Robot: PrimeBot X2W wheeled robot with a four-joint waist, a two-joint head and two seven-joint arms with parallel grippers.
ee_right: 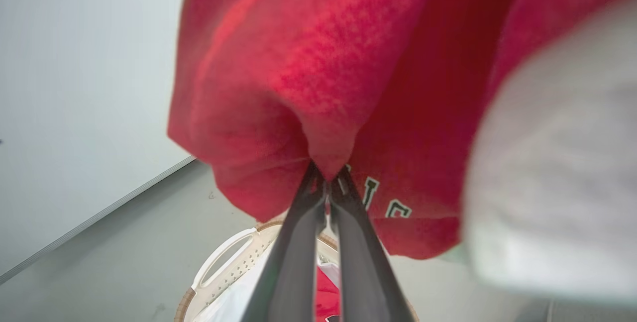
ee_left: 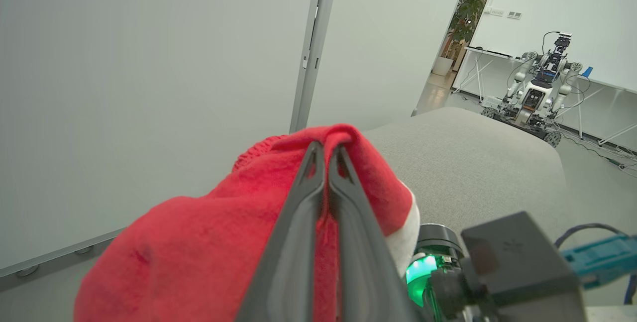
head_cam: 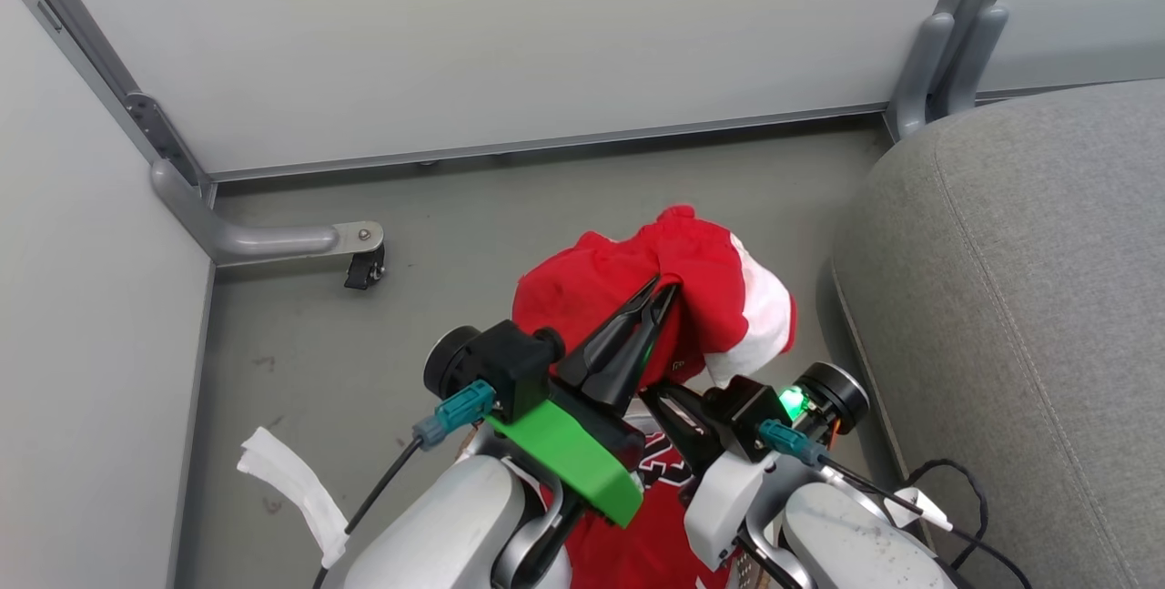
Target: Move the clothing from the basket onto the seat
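Observation:
A red garment with white trim (head_cam: 601, 284) hangs bunched above the grey floor, draped over my left gripper (head_cam: 663, 290), which is shut on its top fold. The left wrist view shows those fingers pinched together on the red cloth (ee_left: 209, 242) at my left gripper (ee_left: 326, 150). My right gripper (ee_right: 326, 176) is shut on a lower fold of the same garment (ee_right: 298, 73), just beneath the left one. Under it sits the basket (ee_right: 224, 262) with more red fabric (ee_right: 326, 297) inside. A jersey number (head_cam: 657, 471) peeks between my arms. The grey seat (head_cam: 1028, 298) lies to the right.
Pale partition walls close off the back and left, with a metal foot and caster (head_cam: 362, 263) on the floor. A white cloth strip (head_cam: 291, 480) lies at lower left. Cables (head_cam: 951, 498) trail beside the seat. Another robot (ee_left: 540, 88) stands far off.

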